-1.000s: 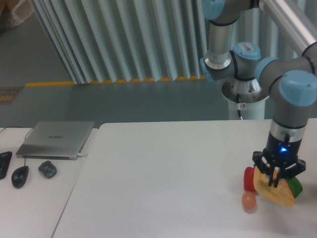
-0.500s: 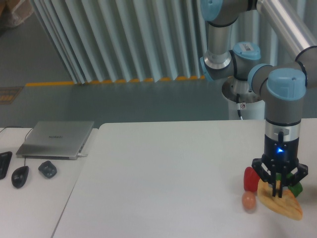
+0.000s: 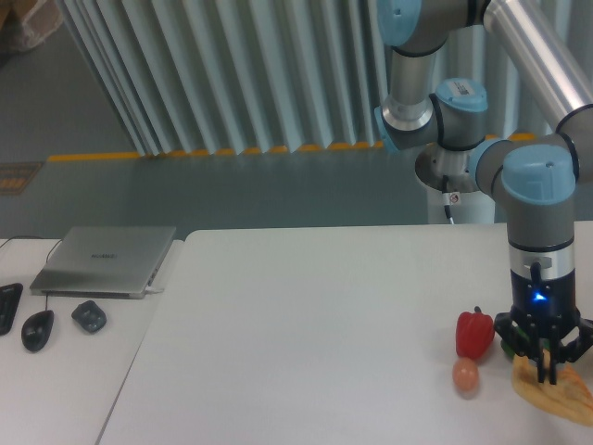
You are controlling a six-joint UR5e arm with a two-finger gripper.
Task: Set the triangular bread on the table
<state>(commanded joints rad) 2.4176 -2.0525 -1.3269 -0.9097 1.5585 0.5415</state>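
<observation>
Triangular bread [image 3: 561,394] low at the right edge of the big white table [image 3: 306,324], flat and yellow with browner edges, part of it cut off by the side of the picture. Pinched between the two dark fingers [image 3: 553,369], closed on its upper edge. Cannot tell if the bread's bottom touches the table or hangs just above it. Gripper [image 3: 547,362] pointing down at a slight tilt, with a small blue light glowing above it. Grey and light-blue arm [image 3: 537,213] rising from the gripper and bending back up toward the top right.

Just left of the bread, a red pepper [image 3: 474,334] standing on the table. Below the pepper, close by, a small orange-pink egg [image 3: 465,375]. A bit of something green [image 3: 509,349] peeking out behind the gripper, mostly hidden.

Far off to the left, on another white desk [image 3: 65,371], a closed grey laptop [image 3: 105,260], a black mouse [image 3: 37,329] and a small dark grey thing [image 3: 89,316] beside it.
</observation>
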